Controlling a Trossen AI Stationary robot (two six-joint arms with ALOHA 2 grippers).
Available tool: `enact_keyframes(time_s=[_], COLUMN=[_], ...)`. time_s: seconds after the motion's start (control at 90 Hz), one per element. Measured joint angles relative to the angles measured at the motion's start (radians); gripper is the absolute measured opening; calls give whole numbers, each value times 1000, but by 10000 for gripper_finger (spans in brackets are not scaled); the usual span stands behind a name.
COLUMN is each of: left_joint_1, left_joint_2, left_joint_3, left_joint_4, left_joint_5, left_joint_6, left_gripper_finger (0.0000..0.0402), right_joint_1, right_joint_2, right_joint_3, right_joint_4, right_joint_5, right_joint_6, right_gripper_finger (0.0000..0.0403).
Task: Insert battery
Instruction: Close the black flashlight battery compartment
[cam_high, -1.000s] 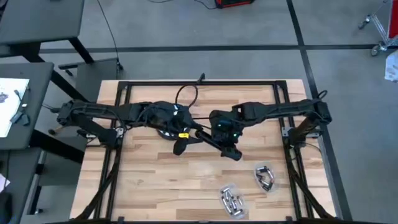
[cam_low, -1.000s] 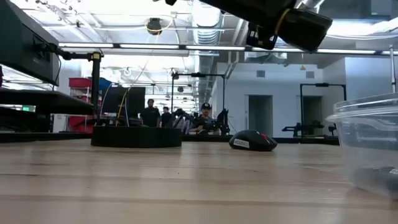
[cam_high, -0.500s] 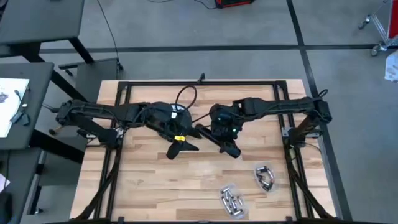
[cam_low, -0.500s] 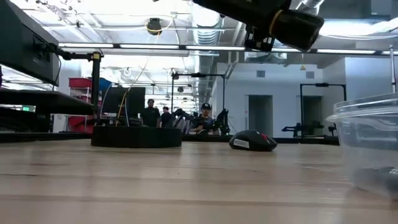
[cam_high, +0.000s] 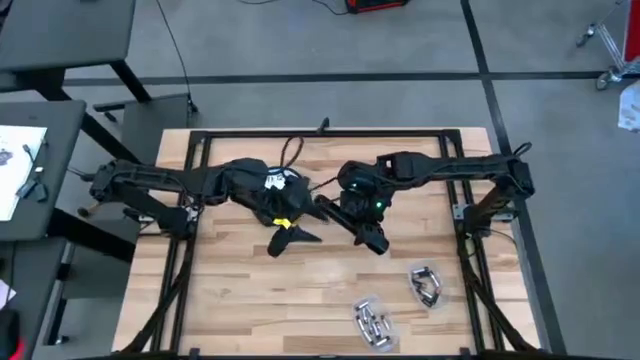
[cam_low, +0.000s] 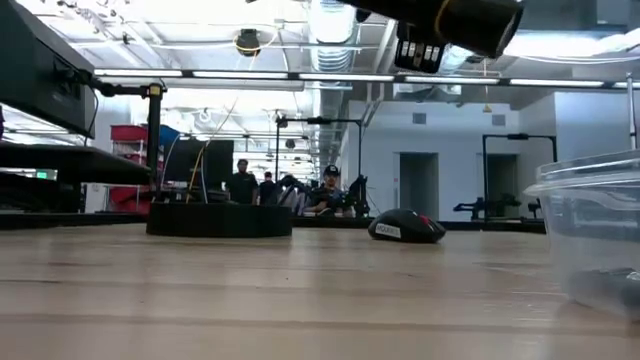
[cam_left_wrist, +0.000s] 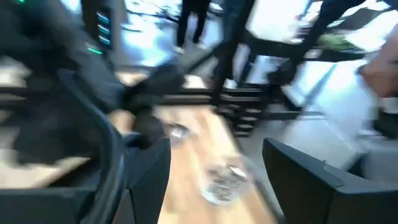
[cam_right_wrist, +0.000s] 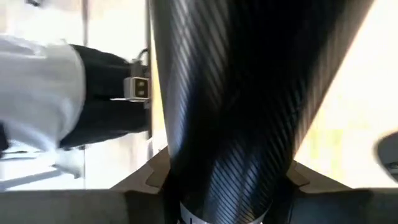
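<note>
The left gripper (cam_high: 290, 240) hangs over the middle of the table (cam_high: 250, 300) with its fingers spread wide and nothing between them. The right gripper (cam_high: 372, 242) hovers just beside it, also above the board. Its own wrist view is filled by a dark tube held between its fingers.

The batteries (cam_high: 372, 322) lie loose in clear tubs (cam_low: 595, 225) near the front edge on the right side, well apart from both grippers. In the low view, what looks like a mouse (cam_low: 405, 228) sits on the far part of the table beside a flat black disc (cam_low: 218, 220). The tube in the right gripper is probably the thing that takes the battery.

Judging by this, the task is at its start: no battery is picked and nothing is inserted. The next move calls for one gripper to reach to a tub, drop in from above and pinch a single cell cleanly. The other would need to steady the tube.
</note>
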Motion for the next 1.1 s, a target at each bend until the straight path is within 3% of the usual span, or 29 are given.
enact_keyframes(time_s=[0.089, 0.289, 0.389, 0.589, 0.844, 1.1], left_joint_1=[0, 13, 9, 2, 2, 9], left_joint_2=[0, 2, 2, 1, 0, -78], left_joint_3=[0, 0, 0, 1, 2, 2], left_joint_4=[13, 138, 163, 91, -95, -336], left_joint_5=[-66, 292, 369, 408, 380, 148], left_joint_6=[32, -179, -249, -289, -369, -351], left_gripper_finger=[230, 230, 230, 230, 230, 230], right_joint_1=[11, -8, -26, -40, -65, -56], right_joint_2=[1, 2, 2, 5, 5, -3], right_joint_3=[-1, -1, 0, 30, 124, 182], right_joint_4=[-2, 5, 36, 68, 27, -184], right_joint_5=[7, 73, 89, 89, 146, 153], right_joint_6=[3, -19, -39, -75, -110, -128], right_gripper_finger=[134, 134, 134, 134, 134, 134])
